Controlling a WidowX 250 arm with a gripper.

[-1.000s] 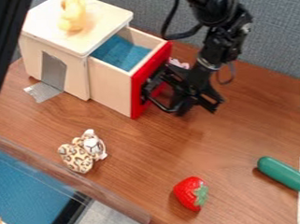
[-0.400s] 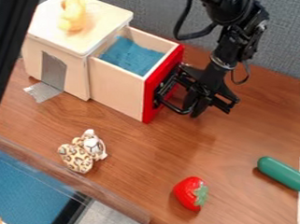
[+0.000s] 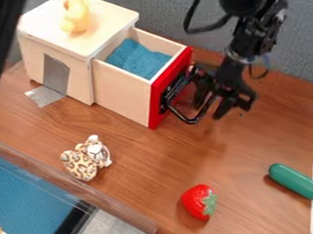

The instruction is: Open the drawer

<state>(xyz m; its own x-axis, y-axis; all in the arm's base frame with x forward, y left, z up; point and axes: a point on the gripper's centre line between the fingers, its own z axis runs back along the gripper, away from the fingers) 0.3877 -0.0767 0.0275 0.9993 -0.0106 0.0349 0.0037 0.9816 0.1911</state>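
Drawer well out of box; gripper beside handle, jaw state n/d, can't tell. Rec.: confirm handle free, then back off w/o nudging front.

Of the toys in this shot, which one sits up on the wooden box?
The yellow one, on top of the box. The spotted plush, the red strawberry and the green oblong toy all lie lower, on the tabletop.

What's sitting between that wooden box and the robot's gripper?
In the camera view, the pulled-out drawer, with blue material inside, then its red front and black handle, lie between the wooden box and the gripper.
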